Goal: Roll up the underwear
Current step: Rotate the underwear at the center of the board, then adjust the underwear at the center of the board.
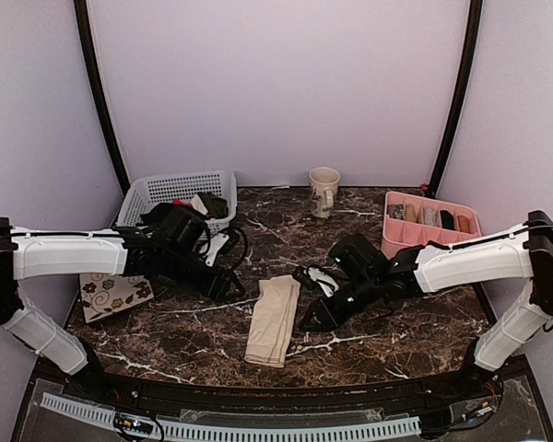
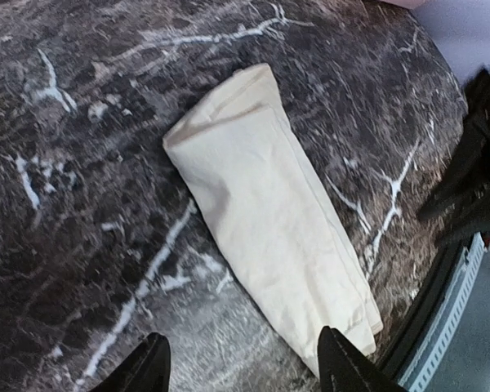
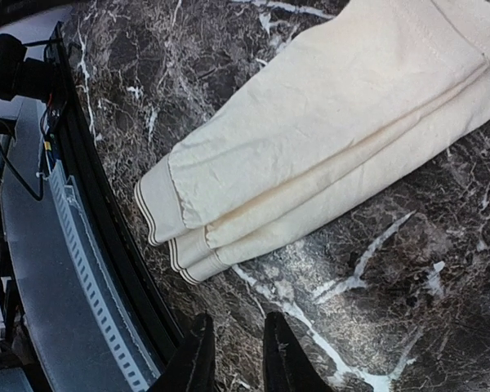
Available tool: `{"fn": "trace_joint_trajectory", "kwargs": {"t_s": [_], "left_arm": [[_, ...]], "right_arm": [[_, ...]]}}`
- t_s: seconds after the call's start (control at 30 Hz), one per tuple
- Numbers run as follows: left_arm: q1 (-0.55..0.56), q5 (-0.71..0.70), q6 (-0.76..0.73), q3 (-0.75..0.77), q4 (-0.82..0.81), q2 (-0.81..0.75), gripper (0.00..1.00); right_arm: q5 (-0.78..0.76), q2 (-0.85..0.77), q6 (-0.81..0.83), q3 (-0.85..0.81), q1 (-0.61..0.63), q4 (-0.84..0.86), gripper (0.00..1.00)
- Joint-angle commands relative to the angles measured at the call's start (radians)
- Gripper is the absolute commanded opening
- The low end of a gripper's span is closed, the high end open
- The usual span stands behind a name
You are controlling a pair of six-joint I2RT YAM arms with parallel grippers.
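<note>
The underwear is a cream-beige cloth folded into a long narrow strip, lying flat on the dark marble table between the two arms. It runs diagonally through the left wrist view. Its layered, striped hem end shows in the right wrist view. My left gripper hovers left of the strip's far end, partly open and empty, with one fingertip over the cloth's edge. My right gripper is just right of the strip, jaws only slightly apart and empty, close to the hem end.
A white basket with black and olive garments stands at the back left. A floral tile lies at the left. A mug stands at the back middle. A pink organiser with rolled items is at the back right. The table's front edge is near the hem.
</note>
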State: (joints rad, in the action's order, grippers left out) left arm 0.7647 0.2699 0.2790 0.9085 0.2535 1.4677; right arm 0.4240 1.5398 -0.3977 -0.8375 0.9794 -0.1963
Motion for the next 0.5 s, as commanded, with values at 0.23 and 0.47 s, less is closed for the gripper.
{"fn": "trace_joint_trajectory", "kwargs": {"t_s": [0.23, 0.47], "left_arm": [[0.268, -0.03, 0.039, -0.154, -0.119, 0.027, 0.44], [0.365, -0.159, 0.044, -0.011, -0.074, 0.248, 0.32]], "right_arm": [[0.064, 0.088, -0.059, -0.105, -0.012, 0.069, 0.24], [0.091, 0.101, -0.088, -0.092, -0.045, 0.093, 0.23]]}}
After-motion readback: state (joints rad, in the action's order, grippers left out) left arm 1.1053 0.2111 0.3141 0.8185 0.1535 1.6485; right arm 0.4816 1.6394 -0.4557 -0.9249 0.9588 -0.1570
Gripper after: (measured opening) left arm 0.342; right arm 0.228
